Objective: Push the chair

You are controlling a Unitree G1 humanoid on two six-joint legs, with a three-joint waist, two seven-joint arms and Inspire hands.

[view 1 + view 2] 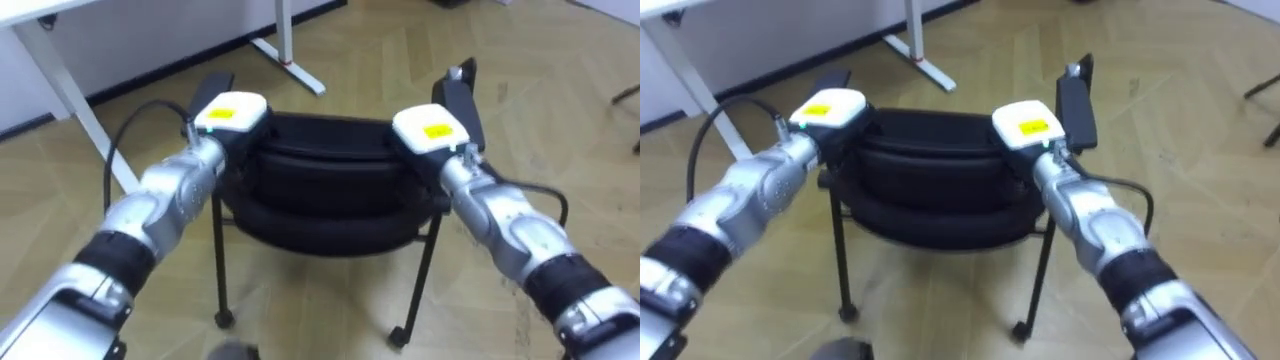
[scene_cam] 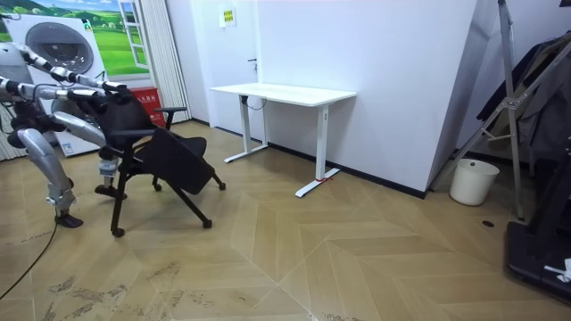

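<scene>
A black office chair (image 1: 320,185) stands right in front of me on the wooden floor, its backrest top toward me. My left hand (image 1: 231,114) rests on the backrest's left top corner and my right hand (image 1: 430,131) on its right top corner. Their fingers are hidden against the dark backrest. An armrest (image 1: 461,100) sticks up beside the right hand. In the room view the chair (image 2: 165,153) leans away from the robot at the room view's left, both arms stretched out to its backrest.
A white desk (image 2: 285,93) stands against the wall beyond the chair; its legs and foot (image 1: 290,62) show at the upper left. A white bin (image 2: 473,181) and a dark rack (image 2: 526,98) stand at the room view's right. Open floor lies between.
</scene>
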